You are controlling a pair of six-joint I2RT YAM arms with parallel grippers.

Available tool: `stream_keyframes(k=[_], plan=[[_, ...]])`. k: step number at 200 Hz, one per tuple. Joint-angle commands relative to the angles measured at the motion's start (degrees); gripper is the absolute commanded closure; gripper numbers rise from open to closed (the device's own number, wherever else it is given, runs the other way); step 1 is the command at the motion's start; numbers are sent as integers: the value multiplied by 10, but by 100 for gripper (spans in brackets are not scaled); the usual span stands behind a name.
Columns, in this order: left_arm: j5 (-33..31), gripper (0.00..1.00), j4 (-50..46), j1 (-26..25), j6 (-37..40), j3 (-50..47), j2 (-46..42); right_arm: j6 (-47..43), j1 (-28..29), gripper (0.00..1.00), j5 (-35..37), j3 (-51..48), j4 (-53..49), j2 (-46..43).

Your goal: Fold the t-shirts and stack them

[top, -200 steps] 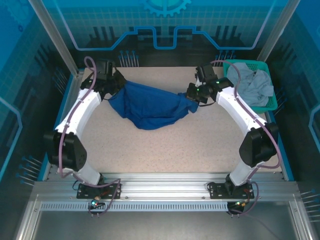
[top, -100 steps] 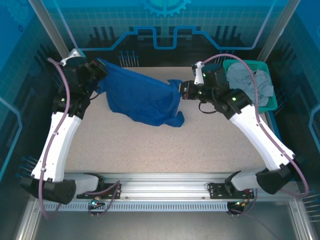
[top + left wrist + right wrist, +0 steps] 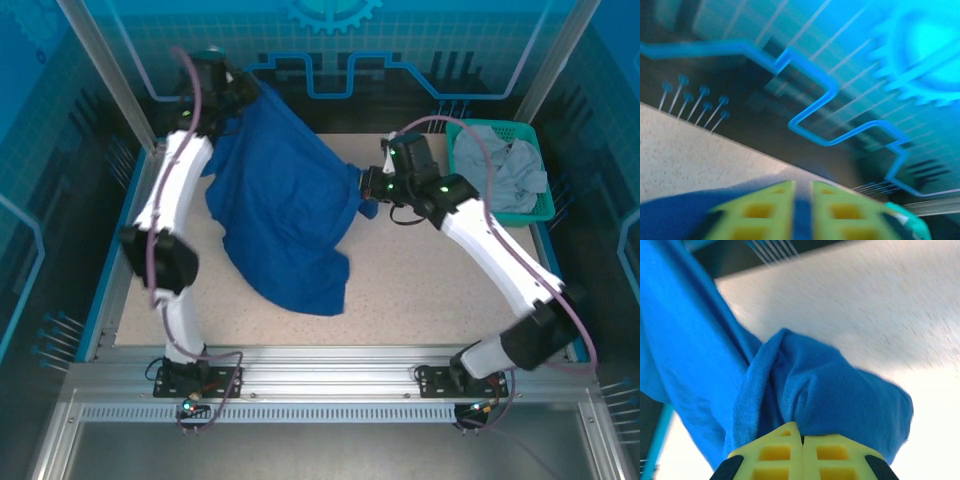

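Above the table (image 3: 430, 280) your left claw (image 3: 240, 88), high, is letting go of the blue shirt (image 3: 280, 210) while your right claw clenches it. Likely the spreading step: next lay it flat.

Even overhead light keeps the top view sharp, with a cyan cast from the walls (image 3: 420, 40) and a faint shadow under the blue t-shirt (image 3: 285, 220) on the desk (image 3: 440, 300). Motion blur smears the left wrist view, the left pincer (image 3: 802, 186) out of focus. In the right wrist view the desk washes out to white glare, streaked with blur.
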Motion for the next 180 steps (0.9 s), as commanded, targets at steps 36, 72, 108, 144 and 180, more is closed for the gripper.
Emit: stream_keyframes(k=[36,72,108,144,180], plan=[[12,39,-215,-40,4,-3,-24,28,-59,78,5,-44,-139,76],[36,46,-208,-70,-123,-394,-255,29,-69,68,34,-75,-159,20],[105,47,-240,-148,-208,-605,-360,11,-67,62,23,-110,-157,-4],[133,46,-165,-201,-276,-723,-339,-10,-84,62,9,-150,-131,-11],[90,53,-87,-194,-313,-737,-265,-15,-121,62,7,-166,-108,-3]])
